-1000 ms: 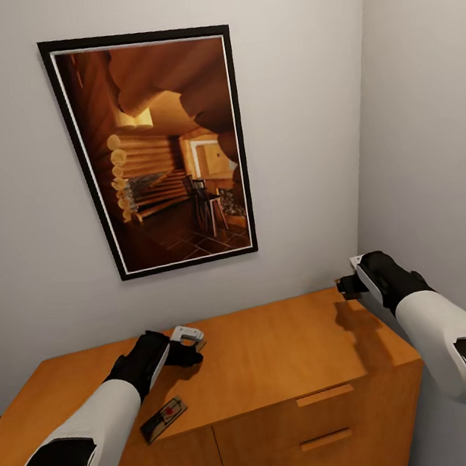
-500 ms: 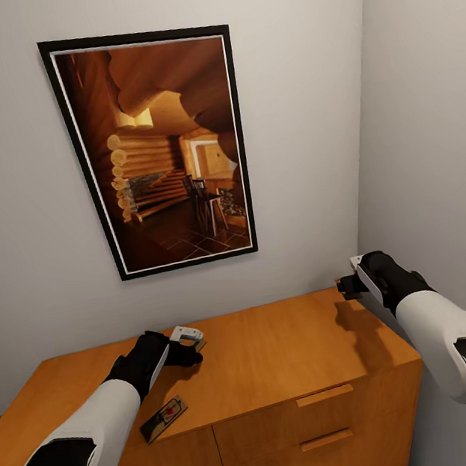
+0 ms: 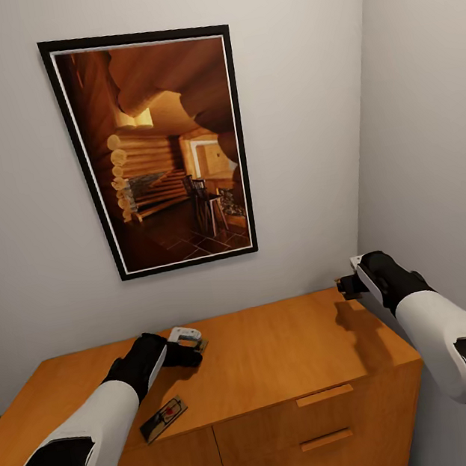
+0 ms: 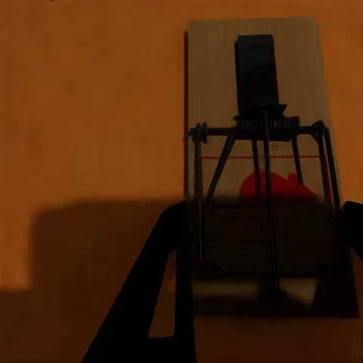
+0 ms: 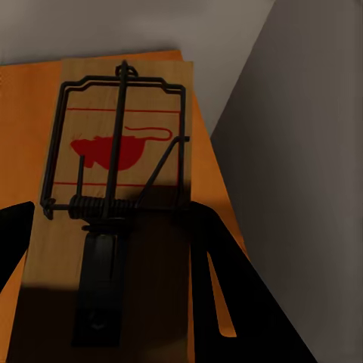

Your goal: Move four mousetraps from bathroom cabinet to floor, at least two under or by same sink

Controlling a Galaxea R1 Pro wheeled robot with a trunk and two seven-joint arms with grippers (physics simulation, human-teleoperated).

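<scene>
Your left gripper [image 3: 198, 343] – jaws apart around small brown wooden mousetrap [image 4: 257, 162] on orange-brown wooden cabinet [image 3: 283, 353]; right gripper [image 3: 343, 286] jaws clamped on second mousetrap [image 5: 113, 204].

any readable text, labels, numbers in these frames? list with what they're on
None readable.
Mousetrap under the left gripper: red mark and line, no lettering.
Mousetrap by the right gripper: red mouse figure between red lines, no words.
Mousetrap on the cabinet front edge: too small.
Framed picture: no caption.

No readable text, label, brand, number or sign appeared anywhere; nothing in the three views carried any lettering.
</scene>
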